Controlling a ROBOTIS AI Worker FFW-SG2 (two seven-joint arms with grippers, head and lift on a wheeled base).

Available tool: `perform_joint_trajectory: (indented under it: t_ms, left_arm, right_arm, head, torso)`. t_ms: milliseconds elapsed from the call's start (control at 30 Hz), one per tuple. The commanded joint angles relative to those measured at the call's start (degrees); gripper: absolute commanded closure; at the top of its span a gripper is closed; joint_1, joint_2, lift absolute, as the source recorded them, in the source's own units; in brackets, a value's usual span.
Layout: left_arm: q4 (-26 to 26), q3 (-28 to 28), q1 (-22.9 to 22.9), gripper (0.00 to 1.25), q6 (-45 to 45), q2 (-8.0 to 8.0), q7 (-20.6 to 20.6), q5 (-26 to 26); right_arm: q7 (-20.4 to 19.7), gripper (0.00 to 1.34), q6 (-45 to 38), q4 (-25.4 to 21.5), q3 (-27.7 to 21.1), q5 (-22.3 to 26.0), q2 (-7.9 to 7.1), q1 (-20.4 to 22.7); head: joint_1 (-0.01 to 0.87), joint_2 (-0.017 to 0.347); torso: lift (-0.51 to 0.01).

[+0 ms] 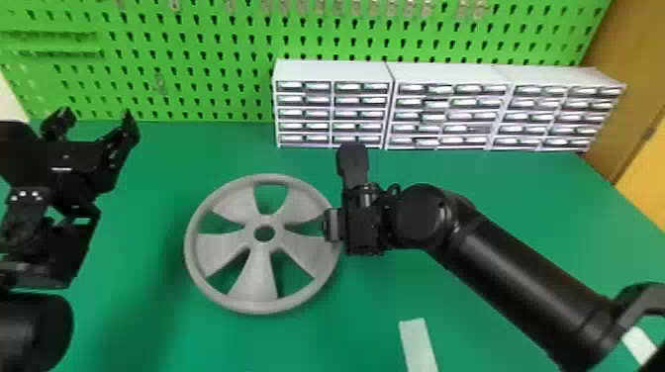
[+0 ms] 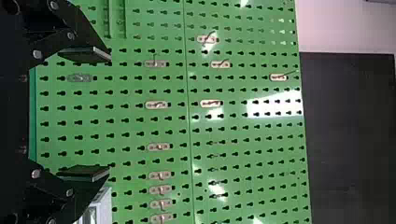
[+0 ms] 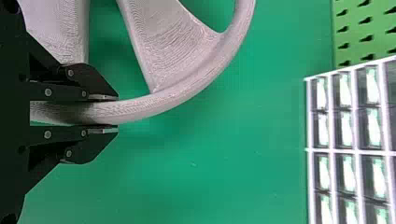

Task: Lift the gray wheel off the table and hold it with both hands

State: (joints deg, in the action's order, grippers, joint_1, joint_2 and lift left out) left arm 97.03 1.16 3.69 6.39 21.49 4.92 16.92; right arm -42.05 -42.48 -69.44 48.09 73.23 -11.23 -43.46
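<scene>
The gray wheel [image 1: 255,277] is level over the middle of the green table [image 1: 163,163]; whether it touches the surface I cannot tell. My right gripper [image 1: 332,225] is at the wheel's right edge. In the right wrist view that gripper [image 3: 116,112] is shut on the rim of the wheel [image 3: 168,95], one finger on each side of it. Away to the left of the wheel, my left gripper [image 1: 97,120] is raised and open. Its own wrist view has the left gripper [image 2: 103,114] with fingers wide apart and nothing between them, facing the pegboard.
White drawer cabinets [image 1: 329,71] stand along the table's back edge, behind the right gripper. A green pegboard [image 1: 198,44] rises behind them. A pale strip [image 1: 418,346] lies near the front, below the right forearm.
</scene>
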Motion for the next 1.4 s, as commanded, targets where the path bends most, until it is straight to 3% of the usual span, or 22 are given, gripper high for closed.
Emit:
perform_joint_trajectory:
  t_ms: [0, 133, 367, 567, 633, 867, 1100, 1367]
  left_arm:
    - [0.0, -0.4, 0.0, 0.41, -0.1, -0.04, 0.1, 0.1]
    - [0.0, -0.5, -0.1, 0.41, -0.1, -0.48, 0.3, 0.1]
    - [0.0, -0.5, -0.4, 0.41, 0.0, -1.19, 0.3, 0.1]
    - [0.0, -0.7, -0.6, 0.41, -0.1, -1.71, 0.3, 0.1]
    - [0.0, -0.9, -0.6, 0.41, -0.1, -1.98, 0.3, 0.0]
    - [0.0, -0.8, -0.9, 0.41, 0.0, -2.68, 0.3, 0.0]
    - [0.0, -1.0, -1.0, 0.41, 0.0, -3.47, 0.2, -0.1]
    - [0.0, -1.7, -1.0, 0.41, 0.0, -4.79, 0.2, -0.2]
  right_arm:
    - [1.6, 1.14, 0.4, -1.4, -2.5, -5.6, 0.34, 1.4]
    - [3.6, 1.14, 0.9, -2.8, -5.1, -11.4, 0.86, 2.9]
    - [11.6, 1.14, 5.4, -3.5, -9.4, -20.9, 1.57, 5.6]
    - [15.6, 1.14, 8.7, -4.2, -11.8, -27.8, 2.27, 7.2]
    - [19.1, 1.14, 11.2, -4.1, -12.9, -31.4, 2.53, 7.9]
    - [24.3, 1.17, 15.8, -4.1, -16.4, -37.4, 3.41, 9.9]
    - [25.5, 1.17, 20.7, -4.2, -17.7, -43.3, 4.47, 11.5]
    - [25.5, 1.17, 32.0, -3.8, -17.7, -52.6, 5.26, 13.4]
  head:
    - [0.711, 0.015]
    - [0.711, 0.015]
    - [0.711, 0.015]
    - [0.711, 0.015]
    - [0.711, 0.015]
    - [0.711, 0.015]
    - [0.711, 0.015]
    - [0.711, 0.015]
  torso:
    - [-0.098]
    - [-0.098]
    - [-0.098]
    - [-0.098]
    - [-0.098]
    - [-0.098]
    - [-0.098]
    - [-0.098]
